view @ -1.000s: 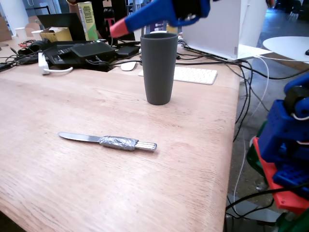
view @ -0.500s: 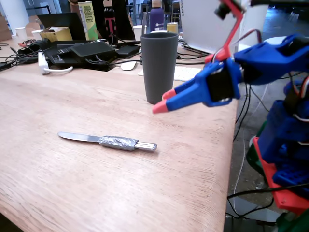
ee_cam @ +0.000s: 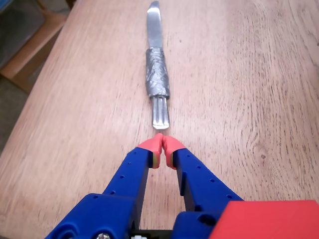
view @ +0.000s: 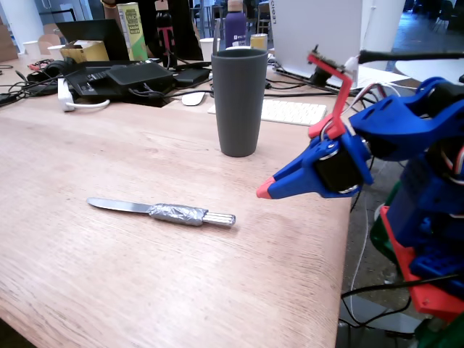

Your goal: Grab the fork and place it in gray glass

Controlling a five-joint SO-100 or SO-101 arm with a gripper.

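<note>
The gray glass point(view: 238, 101) stands upright at the middle of the wooden table point(view: 109, 290). No fork shows in either view. A silver knife point(view: 163, 212) with a gray tape wad lies flat in front of the glass; the wrist view shows this knife point(ee_cam: 157, 74) straight ahead. My blue gripper point(view: 264, 192) with red tips hovers low over the table, right of the knife's handle end and below right of the glass. In the wrist view the gripper point(ee_cam: 161, 142) is shut with its tips touching, nothing between them, just short of the knife's handle end.
Behind the glass lie a white keyboard point(view: 293, 112), black devices and cables point(view: 123, 78), a purple bottle point(view: 235, 27) and a laptop point(view: 315, 36). The table's right edge point(view: 346, 217) drops off beside the arm's base point(view: 428, 239).
The gripper left its place above the glass, swung right and down, and now sits low near the knife's handle end. Glass and knife have not moved.
</note>
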